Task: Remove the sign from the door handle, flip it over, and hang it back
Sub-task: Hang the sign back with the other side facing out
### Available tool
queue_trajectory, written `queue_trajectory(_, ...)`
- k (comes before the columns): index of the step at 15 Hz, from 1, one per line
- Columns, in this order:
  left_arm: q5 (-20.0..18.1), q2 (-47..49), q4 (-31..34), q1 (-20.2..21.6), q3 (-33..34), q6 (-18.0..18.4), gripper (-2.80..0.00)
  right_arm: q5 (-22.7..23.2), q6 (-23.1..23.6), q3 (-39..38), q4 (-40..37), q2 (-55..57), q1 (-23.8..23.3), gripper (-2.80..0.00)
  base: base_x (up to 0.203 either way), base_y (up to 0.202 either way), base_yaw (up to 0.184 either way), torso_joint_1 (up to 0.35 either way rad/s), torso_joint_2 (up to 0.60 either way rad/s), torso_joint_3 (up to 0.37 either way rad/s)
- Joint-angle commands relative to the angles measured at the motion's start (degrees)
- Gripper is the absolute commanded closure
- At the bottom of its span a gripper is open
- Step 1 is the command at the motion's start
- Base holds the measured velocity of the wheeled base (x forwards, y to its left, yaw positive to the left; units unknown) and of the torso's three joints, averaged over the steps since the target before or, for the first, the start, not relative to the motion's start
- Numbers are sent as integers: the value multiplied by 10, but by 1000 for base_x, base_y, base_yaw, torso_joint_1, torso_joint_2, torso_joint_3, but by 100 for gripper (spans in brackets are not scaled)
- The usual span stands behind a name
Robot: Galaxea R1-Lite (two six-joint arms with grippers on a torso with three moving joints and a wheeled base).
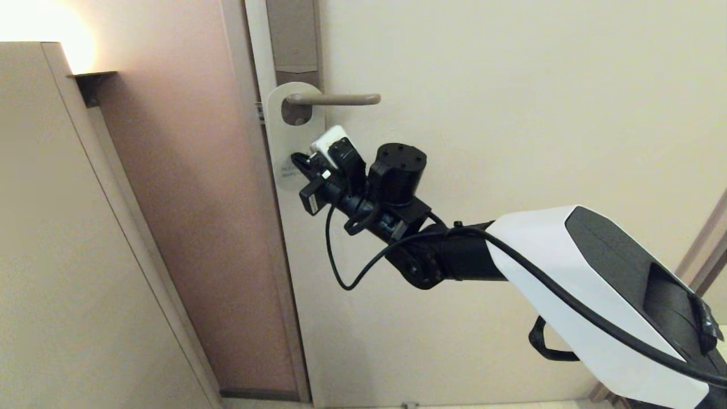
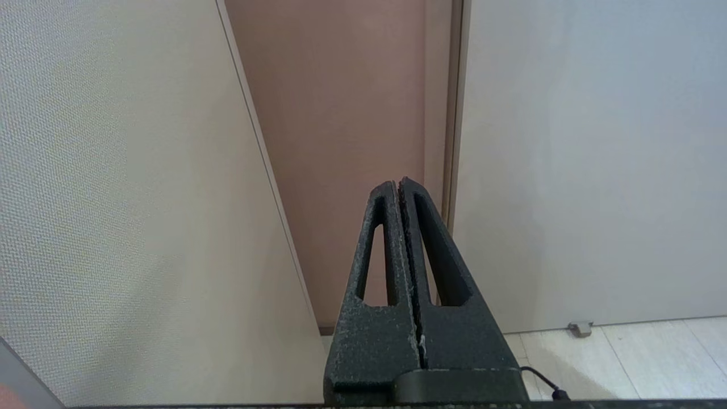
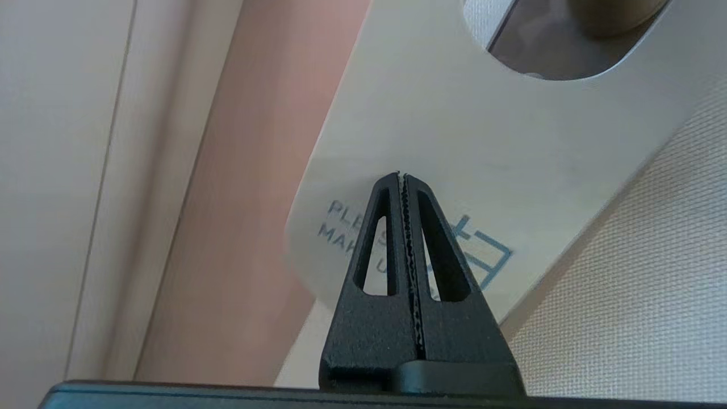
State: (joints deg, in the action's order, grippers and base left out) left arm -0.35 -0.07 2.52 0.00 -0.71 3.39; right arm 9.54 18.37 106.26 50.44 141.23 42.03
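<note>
The sign (image 1: 280, 133) hangs by its oval hole on the door handle (image 1: 335, 99), its white face with blue "MAKE UP" lettering turned outward. My right gripper (image 1: 296, 160) is raised to the sign's lower part, shut with nothing between its jaws. In the right wrist view its tips (image 3: 400, 175) stand just over the sign (image 3: 454, 125) above the lettering; I cannot tell whether they touch it. The handle's base (image 3: 613, 11) shows through the hole. My left gripper (image 2: 397, 183) is shut and parked low, pointing at the door frame, outside the head view.
The tall brown backplate (image 1: 294, 34) sits above the handle on the pale door (image 1: 511, 113). A brownish recess (image 1: 187, 199) and a beige wall panel (image 1: 68, 255) lie to the left. A small door stop (image 2: 579, 328) sits at the door's foot.
</note>
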Motion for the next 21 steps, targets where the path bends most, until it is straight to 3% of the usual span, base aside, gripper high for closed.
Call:
queue_trajectory(1,0,1,0,0,0,0,0,0,2,15,-3,8,-1,0,0,0,0,0,0,0)
queue_trajectory(21,0,1,0,0,0,0,0,-2,-1,66,-62,-22,-7,0,0,0,0,0,0,0)
